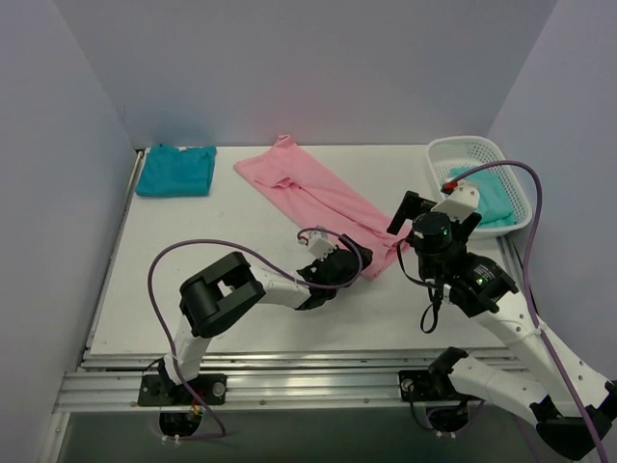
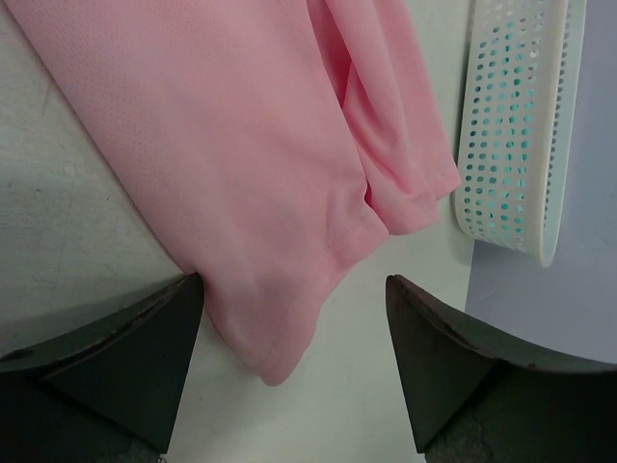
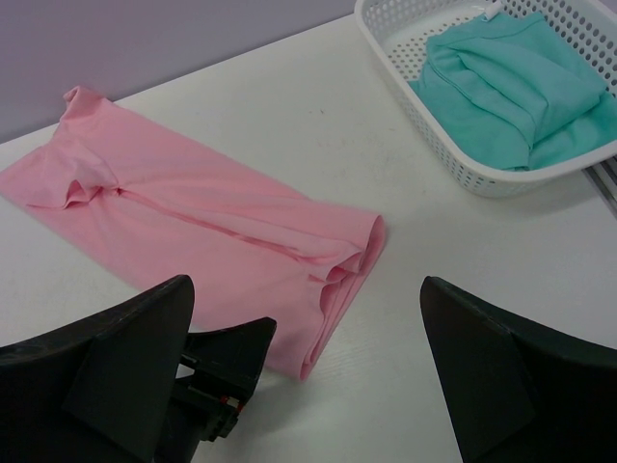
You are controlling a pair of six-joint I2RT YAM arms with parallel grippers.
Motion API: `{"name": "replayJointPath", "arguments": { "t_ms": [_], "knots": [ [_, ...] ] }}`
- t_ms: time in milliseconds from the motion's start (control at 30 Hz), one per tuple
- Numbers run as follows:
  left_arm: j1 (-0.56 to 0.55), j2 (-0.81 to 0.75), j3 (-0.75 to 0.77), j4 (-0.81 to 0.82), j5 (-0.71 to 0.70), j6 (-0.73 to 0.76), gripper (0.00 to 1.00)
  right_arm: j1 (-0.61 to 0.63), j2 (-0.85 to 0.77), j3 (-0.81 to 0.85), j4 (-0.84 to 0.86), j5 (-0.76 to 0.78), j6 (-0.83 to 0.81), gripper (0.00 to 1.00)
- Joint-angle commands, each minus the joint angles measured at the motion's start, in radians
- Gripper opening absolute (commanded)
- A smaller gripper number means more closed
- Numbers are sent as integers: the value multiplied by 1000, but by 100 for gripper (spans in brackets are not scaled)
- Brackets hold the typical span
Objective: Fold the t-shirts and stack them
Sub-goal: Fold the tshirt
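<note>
Currently the pink t-shirt point(image 1: 313, 193) lies as a long strip, folded lengthwise, running diagonally across the table point(image 1: 193, 241) from the far middle toward the near right. The deep teal t-shirt point(image 1: 175, 171) lies folded in the far left corner, and the mint-teal t-shirt point(image 1: 487, 198) sits bunched in the white basket point(image 1: 453, 149) at the far right. The left gripper point(image 2: 294, 289) is low at the near end of the strip, jaws spread wide, with a hem corner lying between them but nothing clamped. The right gripper point(image 3: 307, 289) is held high above the table, also spread wide and empty. From where I stand, the step in hand appears to be the cross fold: bring the near hem up to the collar end. Procedure: seat each gripper on one corner of the near hem and close on every layer, since the right wrist view shows several stacked edges there. Lift only enough to clear the cloth. Move both arms together along the strip's axis, lay the hem squarely, then release. Pinching the top layer alone would likely open the lengthwise fold.
</note>
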Motion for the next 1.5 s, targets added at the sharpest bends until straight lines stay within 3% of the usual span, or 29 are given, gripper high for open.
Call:
{"name": "replayJointPath", "arguments": {
  "t_ms": [0,233,400,500,567,667,700,800,1067,1467],
  "knots": [
    [2,34,38,-21,-27,-14,84,5,3,-2,-1,29,3,100],
    [11,73,61,-3,7,-6,63,5,-7,-2,-6,34,0,100],
    [15,77,58,9,18,0,55,5,-8,-4,-9,34,2,100],
    [16,79,51,29,27,9,46,5,-10,-4,-9,32,3,100],
    [21,85,44,49,36,17,35,5,-11,-5,-9,34,3,100],
    [33,102,51,57,74,31,27,6,-16,-5,-9,34,5,100],
    [37,107,51,64,91,32,17,6,-17,-7,-10,34,5,100],
    [51,126,48,92,123,45,4,6,-22,-7,-9,35,5,100],
    [102,116,22,92,237,152,2,6,-19,-5,-9,29,6,100],
    [142,-168,-409,20,211,144,2,14,16,-27,57,-34,8,100]
  ]
}}
